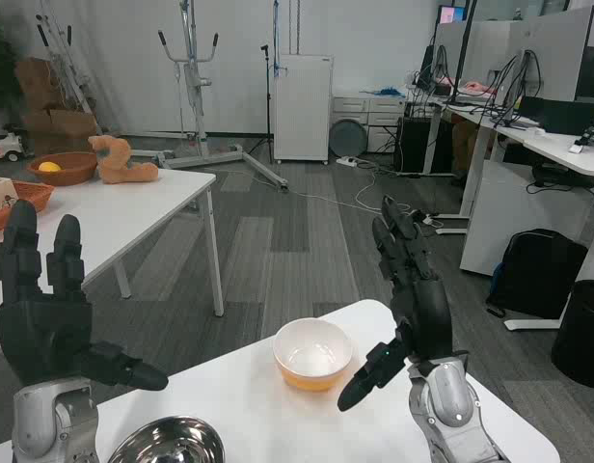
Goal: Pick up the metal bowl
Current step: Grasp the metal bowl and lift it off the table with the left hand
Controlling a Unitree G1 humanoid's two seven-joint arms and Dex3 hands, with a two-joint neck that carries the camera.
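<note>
While both arms hang raised above the white bench point(278, 415), the metal bowl point(168, 442) sits toward the bench's far edge, low in the view and partly cut off by the bottom of the picture. Up goes the left robot hand point(48, 309), just above and to the left of the metal bowl, fingers spread and pointing upward, thumb stuck out sideways over the bowl, holding nothing and clear of it. Over on the other side, the right robot hand point(411, 299) is lifted too, well to the right of the metal bowl, fingers apart and empty, thumb angled down toward the bench. Between that hand and the metal bowl, a little further back, stands a white bowl with a yellow-orange base point(313, 353). Far behind the metal bowl to the left, a second table point(133, 207) carries a brown basket point(63, 168).
</note>
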